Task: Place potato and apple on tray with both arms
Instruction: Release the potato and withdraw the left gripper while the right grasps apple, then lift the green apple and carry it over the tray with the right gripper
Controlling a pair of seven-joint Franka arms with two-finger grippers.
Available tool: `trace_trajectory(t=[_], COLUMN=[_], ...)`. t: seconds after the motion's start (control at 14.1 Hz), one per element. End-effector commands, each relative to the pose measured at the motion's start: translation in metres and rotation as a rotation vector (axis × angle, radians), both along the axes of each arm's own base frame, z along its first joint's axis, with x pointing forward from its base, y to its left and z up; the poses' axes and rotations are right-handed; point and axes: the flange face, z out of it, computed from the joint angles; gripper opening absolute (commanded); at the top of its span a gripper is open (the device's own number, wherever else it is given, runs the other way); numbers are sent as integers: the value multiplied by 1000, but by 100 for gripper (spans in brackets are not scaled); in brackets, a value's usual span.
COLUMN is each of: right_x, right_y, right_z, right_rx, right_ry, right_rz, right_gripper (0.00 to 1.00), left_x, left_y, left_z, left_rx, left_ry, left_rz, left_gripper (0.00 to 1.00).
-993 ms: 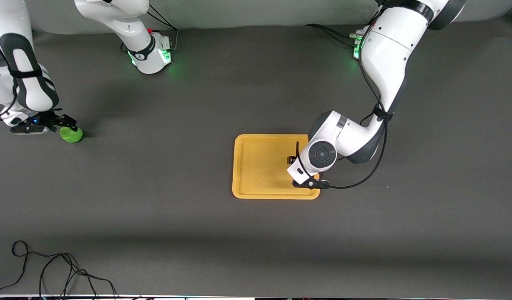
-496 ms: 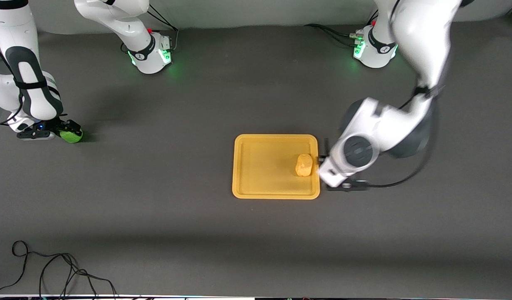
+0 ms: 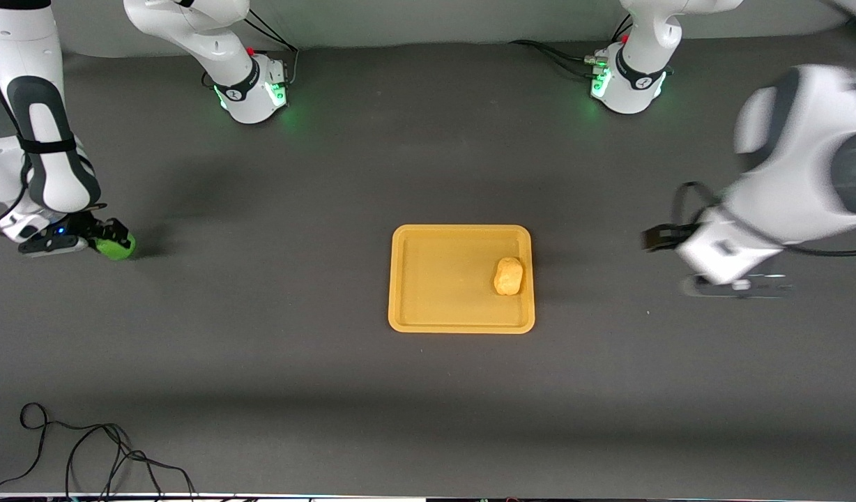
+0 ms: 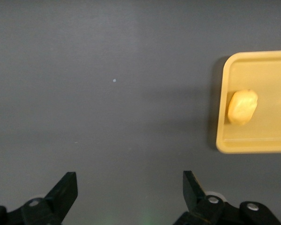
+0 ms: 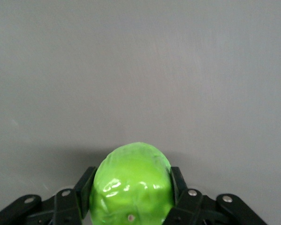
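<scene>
The left gripper (image 3: 654, 238) had swung off the tray (image 3: 407, 279), empty and wide open, leaving the potato (image 3: 508, 276); the right gripper (image 3: 97, 237) had clamped the apple (image 3: 116, 246), ready to lift.

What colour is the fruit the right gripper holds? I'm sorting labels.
Bright glossy green; the apple shows best in the right wrist view.

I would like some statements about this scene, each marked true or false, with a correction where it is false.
1. The small oblong yellow-tan potato lies in the flat yellow-orange plastic tray. True.
2. The right tool is open above the table. False: it is shut on the glossy bright green apple.
3. The left tool is open and holds nothing. True.
4. The apple is on the tray. False: it is at the right arm's end of the table, apart from the tray.
5. The left tool is over the tray. False: it is over the bare grey table, toward the left arm's end.
</scene>
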Motion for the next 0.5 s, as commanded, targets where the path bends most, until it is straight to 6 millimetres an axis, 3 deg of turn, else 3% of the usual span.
trace_trajectory(t=[0.0,0.14,0.21,0.43], right_x=[43,84,104,155], right_y=[-10,-5,3,83], right_z=[57,117,153,230], right_rx=[5,-34,-58,-83], right_ry=[-7,90,129,139], right_rz=[36,28,21,60], right_gripper=[30,30,30,30], left_x=[-20,-30,-33,-54], left_y=[37,45,61,65], left_z=[31,45,55,50], left_rx=[-33,-13,-18,-6], left_ry=[3,-63,-92,-233], left_rz=[-23,-7,22,32], left_gripper=[100,100,100,99])
